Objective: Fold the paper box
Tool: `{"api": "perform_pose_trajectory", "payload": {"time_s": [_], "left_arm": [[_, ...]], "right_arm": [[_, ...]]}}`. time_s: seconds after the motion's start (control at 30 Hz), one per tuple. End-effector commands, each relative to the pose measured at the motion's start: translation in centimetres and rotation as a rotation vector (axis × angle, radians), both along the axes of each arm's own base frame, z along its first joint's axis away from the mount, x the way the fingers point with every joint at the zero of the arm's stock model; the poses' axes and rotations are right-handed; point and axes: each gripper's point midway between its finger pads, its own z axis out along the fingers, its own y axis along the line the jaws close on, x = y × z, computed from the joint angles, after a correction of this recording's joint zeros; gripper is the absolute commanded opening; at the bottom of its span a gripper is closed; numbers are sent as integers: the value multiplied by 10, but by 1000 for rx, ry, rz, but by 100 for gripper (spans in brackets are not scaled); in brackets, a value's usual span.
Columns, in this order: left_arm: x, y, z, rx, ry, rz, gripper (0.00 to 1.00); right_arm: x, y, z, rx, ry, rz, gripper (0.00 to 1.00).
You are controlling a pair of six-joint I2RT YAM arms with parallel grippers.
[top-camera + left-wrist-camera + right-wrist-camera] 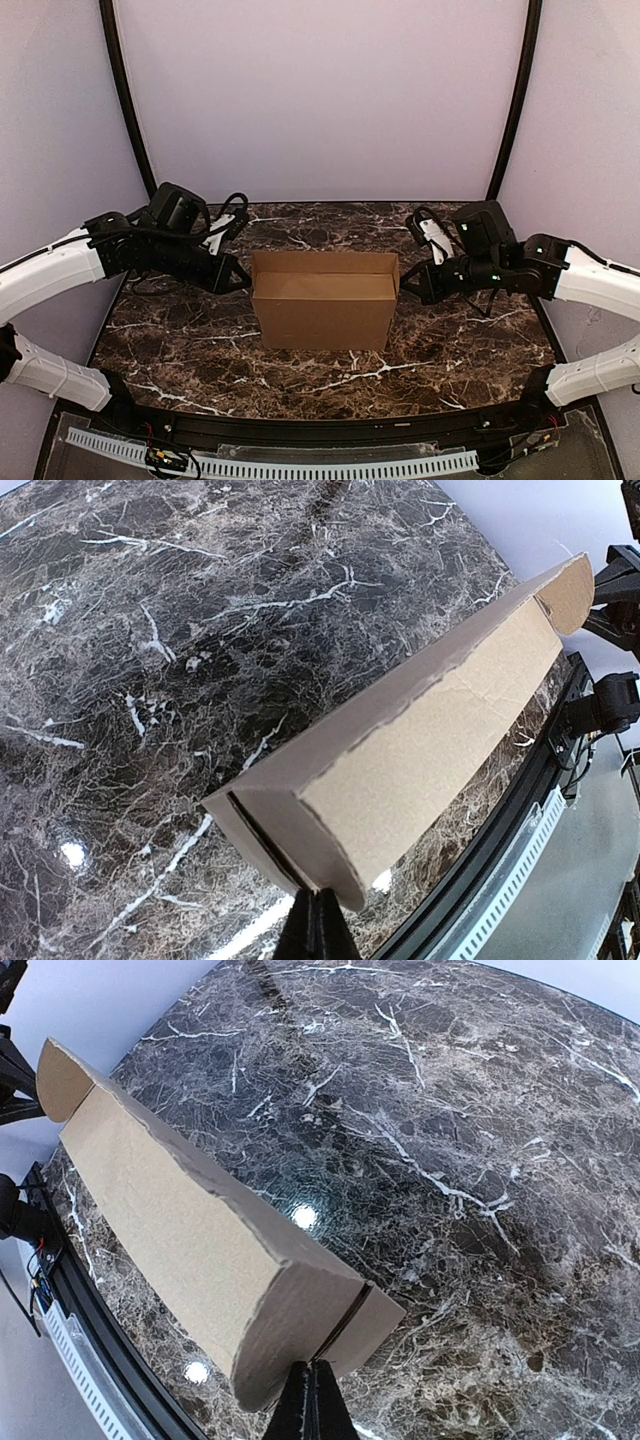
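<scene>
**Top external view.** One paper box (pixel 325 305) of plain brown unprinted cardboard, long, shallow and rectangular. It stood at the middle of the dark, white-veined marble table (pixel 450 350) with a long face toward the arm bases. The walls were up around an open top, so the folding was judged largely done. The left gripper (pixel 238 277) sat at the box's left end and the right gripper (pixel 408 284) at its right end. Each had its jaws pressed together and held nothing.

**Left wrist view.** The paper box (pixel 430 740) ran diagonally away from the camera. Its near end showed a dark seam beside a near rounded tab (pixel 335 865) that was not fully seated. At the far end a far rounded tab (pixel 568 588) stuck out past the wall. The left gripper (pixel 318 930), closed to a point, sat right under the near corner. Whether it touched the card could not be told.

**Right wrist view.** The paper box (pixel 190 1230) showed the same condition from the other end. A square end flap (pixel 368 1322) stood slightly proud behind a seam, and an opposite rounded tab (pixel 60 1078) projected at the far end. The right gripper (pixel 310 1405), closed and empty, sat just below the near corner.

**Outstanding.** Judged left to do: tucking the end tabs and pressing both ends flush.

**Contents.** Only part of the interior showed through the open top, so the contents could not be told. Nothing rested on top.
</scene>
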Motion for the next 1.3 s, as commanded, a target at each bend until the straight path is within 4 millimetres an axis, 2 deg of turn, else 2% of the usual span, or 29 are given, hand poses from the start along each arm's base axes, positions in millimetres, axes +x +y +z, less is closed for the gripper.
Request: {"api": "perform_pose_trajectory", "payload": {"time_s": [0.0, 0.53, 0.8, 1.03, 1.17, 1.27], "left_arm": [[-5, 2, -10, 13, 21, -1, 1], [-7, 8, -14, 29, 13, 9, 1], [1, 32, -13, 157, -31, 72, 1], [10, 45, 3, 216, -93, 114, 12], [17, 42, 22, 202, -135, 119, 20], [19, 39, 36, 182, -155, 112, 27]], "right_arm": [[-3, 0, -1, 4, -3, -4, 0], [-4, -2, -2, -8, -4, -20, 0], [8, -20, 3, -85, -46, -113, 0], [17, -23, 30, -92, -114, -131, 0], [21, -21, 54, -77, -156, -129, 6], [19, -16, 64, -50, -160, -106, 12]]}}
